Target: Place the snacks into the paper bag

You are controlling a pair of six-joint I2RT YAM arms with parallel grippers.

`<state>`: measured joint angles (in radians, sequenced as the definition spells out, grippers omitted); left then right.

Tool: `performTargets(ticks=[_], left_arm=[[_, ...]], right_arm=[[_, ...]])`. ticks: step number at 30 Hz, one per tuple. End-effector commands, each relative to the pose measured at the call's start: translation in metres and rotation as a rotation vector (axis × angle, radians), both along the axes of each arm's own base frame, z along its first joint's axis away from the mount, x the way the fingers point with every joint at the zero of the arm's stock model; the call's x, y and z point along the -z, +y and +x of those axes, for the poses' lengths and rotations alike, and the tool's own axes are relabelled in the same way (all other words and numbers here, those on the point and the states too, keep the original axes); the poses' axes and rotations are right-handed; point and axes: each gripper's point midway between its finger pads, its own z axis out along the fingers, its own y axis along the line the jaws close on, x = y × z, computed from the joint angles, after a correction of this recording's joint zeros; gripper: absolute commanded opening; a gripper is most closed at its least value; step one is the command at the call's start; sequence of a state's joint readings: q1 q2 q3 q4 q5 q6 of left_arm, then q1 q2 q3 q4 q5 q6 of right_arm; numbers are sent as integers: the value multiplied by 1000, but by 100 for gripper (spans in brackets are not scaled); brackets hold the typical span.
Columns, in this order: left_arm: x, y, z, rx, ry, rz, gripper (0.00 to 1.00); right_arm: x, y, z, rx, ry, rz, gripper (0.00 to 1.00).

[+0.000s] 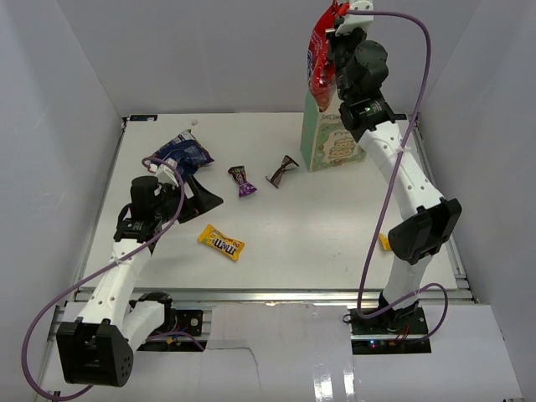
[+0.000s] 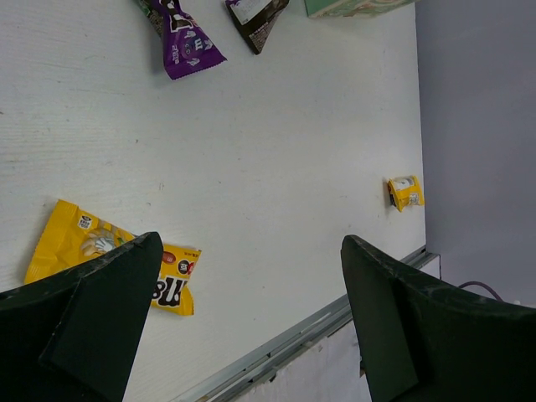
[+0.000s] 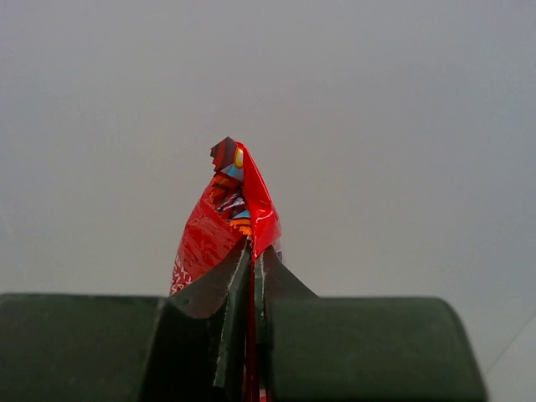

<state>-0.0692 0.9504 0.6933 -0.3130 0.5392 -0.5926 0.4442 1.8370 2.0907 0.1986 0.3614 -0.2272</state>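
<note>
The left gripper [image 1: 191, 186] waits with jaws wide apart above the worktop [image 1: 318, 243], near the yellow M&M's packet [image 1: 221, 242]. Farther back, the right gripper [image 1: 333, 33] pinches the red bag [image 1: 321, 59] above the paper bag [image 1: 332, 141], ready to drop it in.

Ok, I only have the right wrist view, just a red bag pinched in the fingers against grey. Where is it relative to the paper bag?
Observer: The red bag hangs from the right gripper, directly above the paper bag.
Operator: Is the left arm carrying anything?
Observer: No, the left gripper is open and empty, low over the table.
Operator: What's nearest it?
Observer: The yellow M&M's packet, lying flat beneath its fingers.
</note>
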Motion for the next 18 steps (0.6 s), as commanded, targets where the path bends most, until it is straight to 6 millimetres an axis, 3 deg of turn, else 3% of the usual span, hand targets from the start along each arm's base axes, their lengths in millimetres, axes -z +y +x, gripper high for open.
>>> performTargets(ticks=[1, 7, 18], left_arm=[[-4, -2, -4, 13, -22, -11, 98], [-3, -2, -4, 14, -23, -15, 98], [-1, -3, -5, 17, -26, -20, 98]], right_arm=[[-99, -51, -65, 164, -332, 166, 8], [-88, -62, -68, 241, -332, 195, 8], [-96, -76, -78, 293, -374, 235, 8]])
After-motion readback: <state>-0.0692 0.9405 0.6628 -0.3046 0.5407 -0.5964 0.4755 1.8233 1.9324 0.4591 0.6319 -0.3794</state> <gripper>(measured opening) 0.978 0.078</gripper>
